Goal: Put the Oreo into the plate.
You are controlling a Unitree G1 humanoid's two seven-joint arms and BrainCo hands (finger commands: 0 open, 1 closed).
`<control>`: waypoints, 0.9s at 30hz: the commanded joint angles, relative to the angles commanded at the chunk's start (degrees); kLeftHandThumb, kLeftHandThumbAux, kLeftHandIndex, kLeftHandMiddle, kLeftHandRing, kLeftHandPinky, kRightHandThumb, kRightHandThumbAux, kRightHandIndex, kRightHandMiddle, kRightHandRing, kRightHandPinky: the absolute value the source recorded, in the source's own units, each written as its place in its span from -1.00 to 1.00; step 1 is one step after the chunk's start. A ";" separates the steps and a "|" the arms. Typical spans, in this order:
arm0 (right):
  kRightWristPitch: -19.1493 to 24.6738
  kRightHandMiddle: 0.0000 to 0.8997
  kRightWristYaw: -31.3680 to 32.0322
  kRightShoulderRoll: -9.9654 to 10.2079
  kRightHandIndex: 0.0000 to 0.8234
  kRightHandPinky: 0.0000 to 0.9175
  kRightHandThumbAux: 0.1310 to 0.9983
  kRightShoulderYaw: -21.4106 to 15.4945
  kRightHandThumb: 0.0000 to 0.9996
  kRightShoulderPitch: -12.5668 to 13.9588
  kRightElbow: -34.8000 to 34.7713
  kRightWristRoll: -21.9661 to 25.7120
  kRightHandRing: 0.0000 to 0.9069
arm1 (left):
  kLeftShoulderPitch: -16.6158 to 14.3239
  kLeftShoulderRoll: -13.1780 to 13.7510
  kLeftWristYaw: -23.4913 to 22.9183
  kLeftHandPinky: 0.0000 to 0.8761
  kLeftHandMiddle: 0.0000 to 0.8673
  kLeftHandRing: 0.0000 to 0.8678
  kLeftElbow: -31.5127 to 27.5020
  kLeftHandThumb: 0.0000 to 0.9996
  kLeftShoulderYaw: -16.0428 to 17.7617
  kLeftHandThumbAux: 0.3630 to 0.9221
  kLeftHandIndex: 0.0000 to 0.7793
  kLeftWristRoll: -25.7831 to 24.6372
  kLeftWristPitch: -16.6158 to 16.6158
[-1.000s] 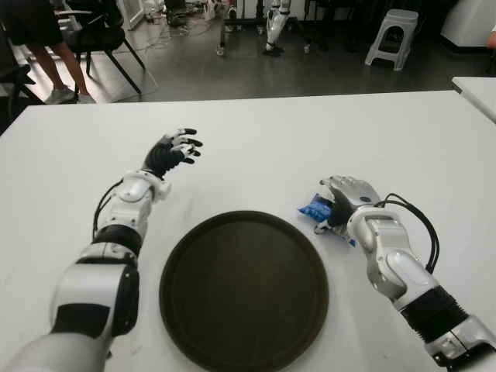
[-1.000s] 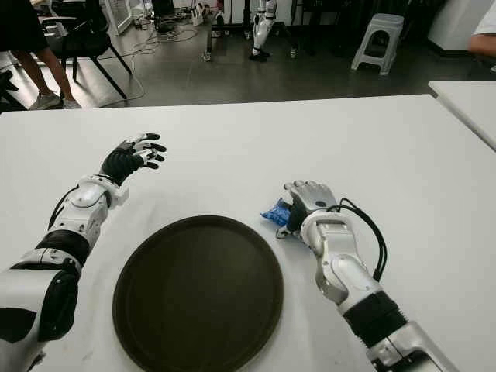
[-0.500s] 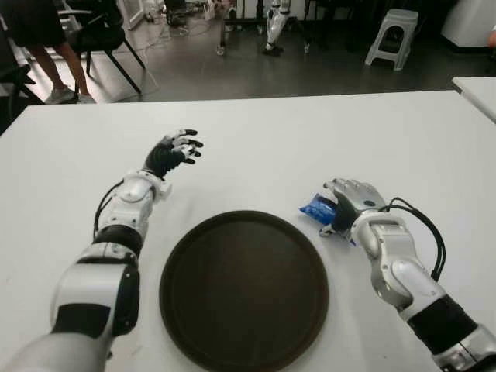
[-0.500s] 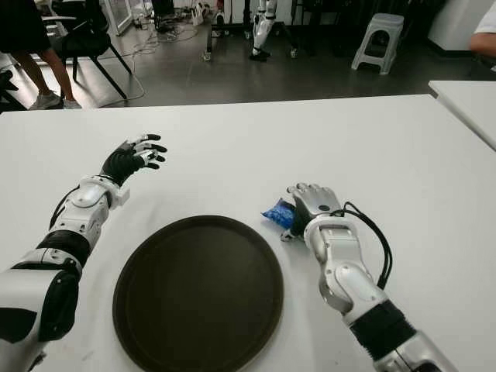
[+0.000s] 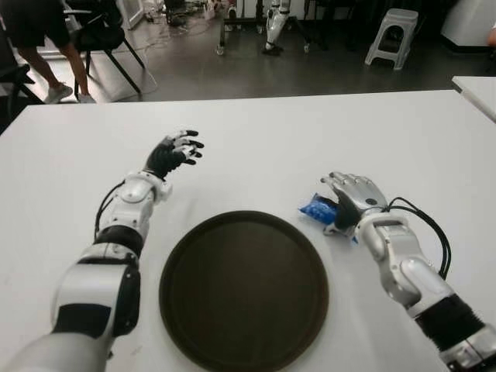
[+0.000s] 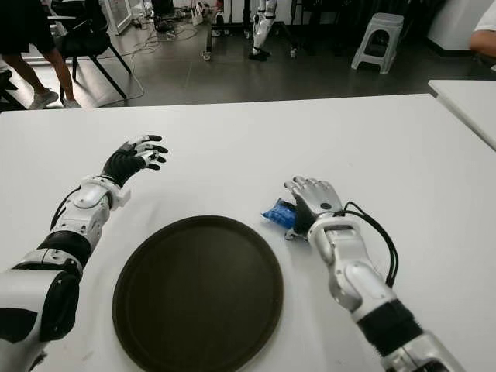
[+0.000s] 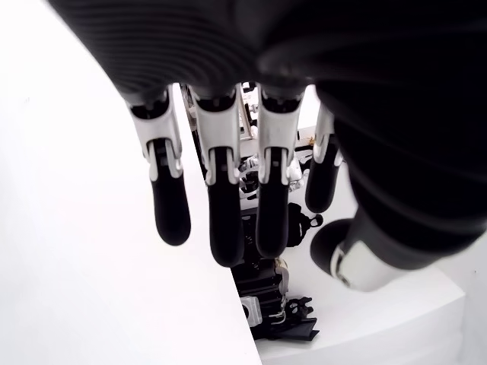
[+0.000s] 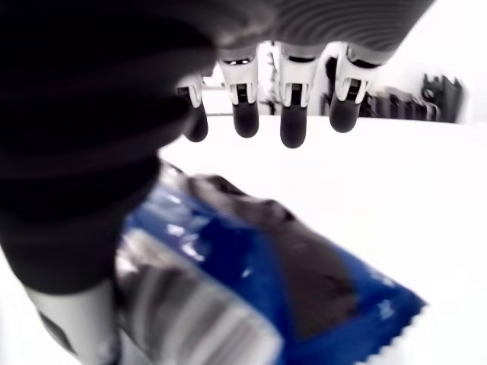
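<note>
Currently: Oreo packet (image 5: 317,209) flat on white table (image 5: 310,139), just beside the right edge of the dark round plate (image 5: 243,288), outside the rim. Blue wrapper, glossy, crinkled; dark cookie print across the middle and a serrated end seam, both clear in the right wrist view (image 8: 304,281). Only the end toward the plate shows in the eye views; rest hidden under the hand.

Right hand (image 5: 353,200) over the packet, palm down. Fingers (image 8: 293,125) extended straight past the far side of the wrapper, not wrapped round it. Thumb down alongside the wrapper's near edge. No closed grip visible; can't tell whether palm or thumb actually touches the wrapper.

Left hand (image 5: 172,152) well apart from the packet, beyond the plate's left side, over bare table. Fingers (image 7: 217,220) loosely extended, slightly fanned, nothing held. Can't tell if touching the table.

Plate bare, brown-black, shallow raised rim, centred near the table's near edge between the two forearms.

Beyond the table: grey floor, plastic stool (image 5: 391,35), chair (image 5: 105,35), a person's legs (image 5: 43,62) at far left.
</note>
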 joint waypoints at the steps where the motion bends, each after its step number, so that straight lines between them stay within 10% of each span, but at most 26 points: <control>1: -1.16 -0.76 -1.08 -0.11 -0.83 -0.69 0.57 -0.21 -1.00 0.03 0.50 0.39 -0.73 | -0.01 0.01 0.02 -0.17 -0.19 -0.18 0.00 -0.79 -0.02 0.12 -0.39 0.02 0.01; 15: -15.94 -0.67 -12.22 -2.40 -0.76 -0.57 0.55 -0.64 -1.00 -2.59 9.89 3.12 -0.64 | 0.06 0.13 -0.21 -0.17 -0.18 -0.17 -0.10 -0.77 -0.03 0.10 -0.40 0.04 -0.07; 27: -19.74 -0.67 -14.96 -2.49 -0.75 -0.58 0.55 0.51 -1.00 -7.00 17.39 1.86 -0.64 | -0.11 0.04 -0.14 -0.17 -0.19 -0.17 0.05 -0.75 0.20 0.07 -0.42 -0.19 0.52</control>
